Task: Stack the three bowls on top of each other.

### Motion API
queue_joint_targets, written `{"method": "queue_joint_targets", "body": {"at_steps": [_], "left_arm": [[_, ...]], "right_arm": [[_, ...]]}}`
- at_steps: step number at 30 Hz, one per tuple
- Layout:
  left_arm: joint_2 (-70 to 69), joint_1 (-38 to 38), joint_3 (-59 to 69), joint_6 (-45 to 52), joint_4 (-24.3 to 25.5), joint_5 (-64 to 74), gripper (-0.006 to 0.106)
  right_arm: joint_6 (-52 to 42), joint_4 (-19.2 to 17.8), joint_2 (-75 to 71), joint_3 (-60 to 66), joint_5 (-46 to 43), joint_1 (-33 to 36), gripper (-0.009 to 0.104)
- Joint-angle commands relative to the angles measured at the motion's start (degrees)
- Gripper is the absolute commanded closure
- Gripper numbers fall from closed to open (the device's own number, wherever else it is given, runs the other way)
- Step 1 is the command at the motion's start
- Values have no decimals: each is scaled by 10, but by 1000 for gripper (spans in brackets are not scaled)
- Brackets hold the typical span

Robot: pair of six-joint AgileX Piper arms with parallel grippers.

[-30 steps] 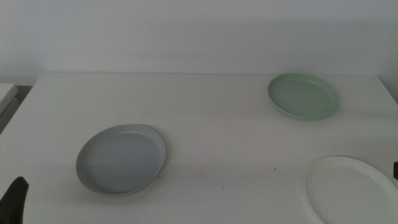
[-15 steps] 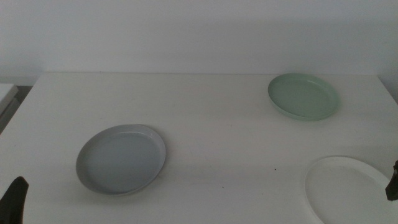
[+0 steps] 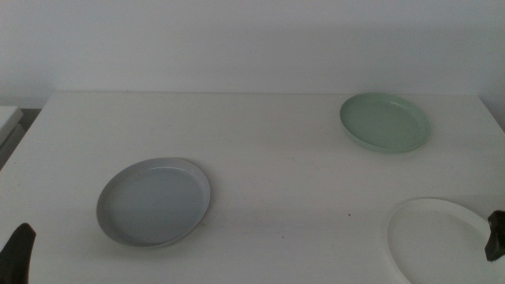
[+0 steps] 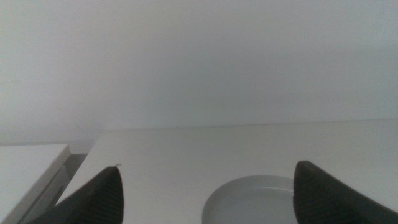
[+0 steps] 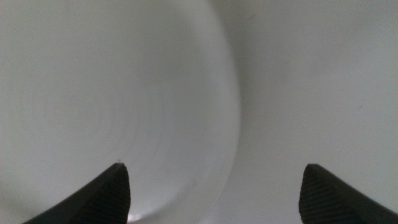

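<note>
Three bowls lie apart on the white table. The light grey bowl [image 3: 155, 201] sits front left, and its rim also shows in the left wrist view [image 4: 255, 202]. The mint green bowl [image 3: 385, 122] is at the back right. The white bowl [image 3: 442, 239] lies front right. My right gripper [image 3: 495, 237] is at the white bowl's right rim, jaws open; its wrist view looks straight down on that bowl [image 5: 106, 99] and its rim. My left gripper [image 3: 17, 251] waits at the bottom left corner, jaws open, short of the grey bowl.
The table's left edge [image 3: 24, 142] drops beside a lower white surface [image 3: 6, 118]. A pale wall stands behind the table. Bare tabletop [image 3: 276, 181] lies between the bowls.
My right gripper has come into view from the right edge and moved in and down over the white bowl's rim. The left gripper and all bowls have stayed put.
</note>
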Motion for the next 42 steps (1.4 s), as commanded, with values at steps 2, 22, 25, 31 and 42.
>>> {"method": "queue_joint_targets", "body": {"at_steps": [2, 22, 25, 31, 42], "left_arm": [[-2, -4, 0, 0, 2, -5, 7], [-2, -4, 0, 0, 2, -5, 7], [-2, -4, 0, 0, 2, -5, 7], [-2, -4, 0, 0, 2, -5, 7], [-2, -4, 0, 0, 2, -5, 7]], "right_arm": [[67, -24, 5, -4, -37, -4, 14], [66, -34, 178, -67, -70, -22, 56], [66, -38, 190, -67, -68, -22, 81], [66, -44, 163, -88, -13, -11, 97], [66, 37, 198, -330, 77, 196, 97]]}}
